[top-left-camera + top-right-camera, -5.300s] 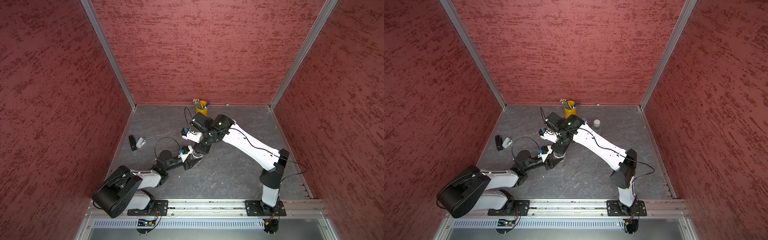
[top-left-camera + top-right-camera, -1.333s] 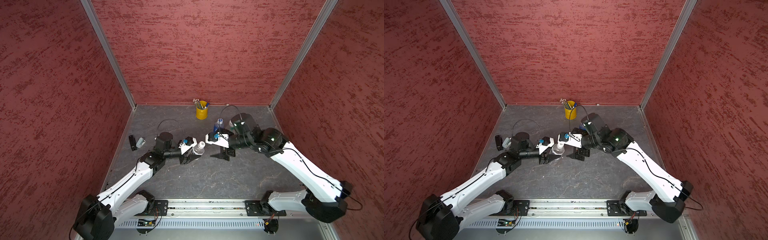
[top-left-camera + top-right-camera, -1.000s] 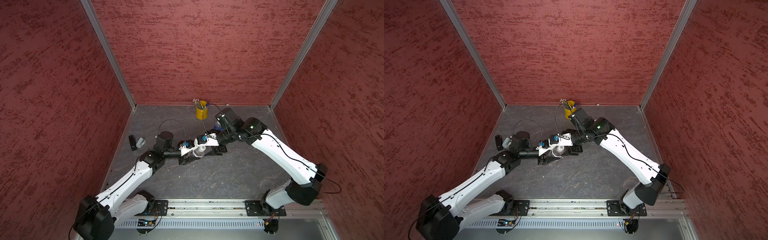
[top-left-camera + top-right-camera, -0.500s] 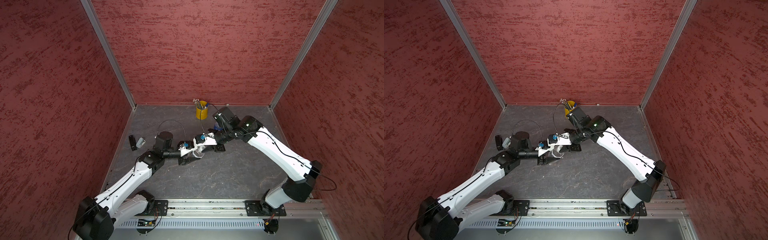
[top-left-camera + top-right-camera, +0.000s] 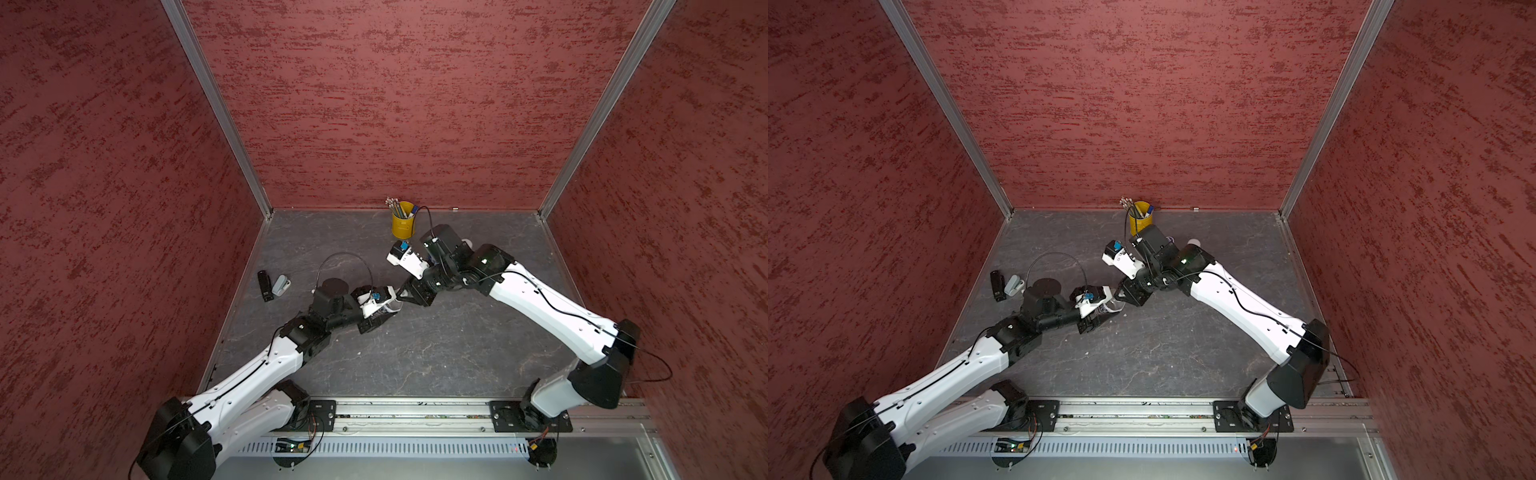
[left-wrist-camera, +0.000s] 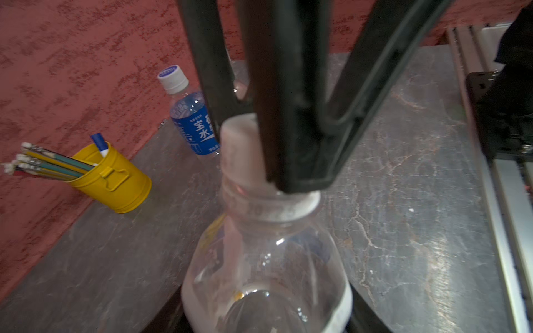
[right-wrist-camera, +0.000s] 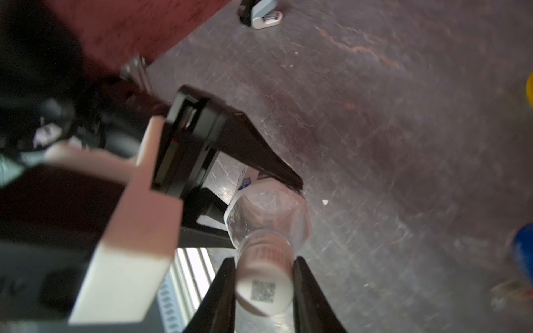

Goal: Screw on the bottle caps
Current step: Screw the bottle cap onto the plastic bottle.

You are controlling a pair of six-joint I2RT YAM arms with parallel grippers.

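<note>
My left gripper (image 5: 388, 308) (image 5: 1105, 309) is shut on a clear white-labelled bottle (image 6: 268, 259) (image 7: 268, 213) and holds it tilted above the floor. A small white bottle cap (image 7: 264, 291) with a dark square mark sits on the bottle's neck. My right gripper (image 7: 264, 259) (image 5: 405, 293) is shut on that cap (image 6: 239, 150), one black finger on each side. A blue-labelled bottle (image 6: 193, 124) stands by the back wall with a blue-and-white cap (image 6: 172, 75) on it. In both top views the right arm mostly hides it.
A yellow pencil cup (image 5: 403, 224) (image 6: 115, 181) stands at the back wall. A small black object (image 5: 264, 284) and a grey one (image 5: 281, 286) lie near the left wall. A white round top (image 5: 1192, 242) peeks out behind the right arm. A metal rail (image 5: 415, 411) runs along the front.
The right arm swung left to the held bottle and its jaws closed on the white cap. The left arm kept hold of the bottle and lifted it a little.
</note>
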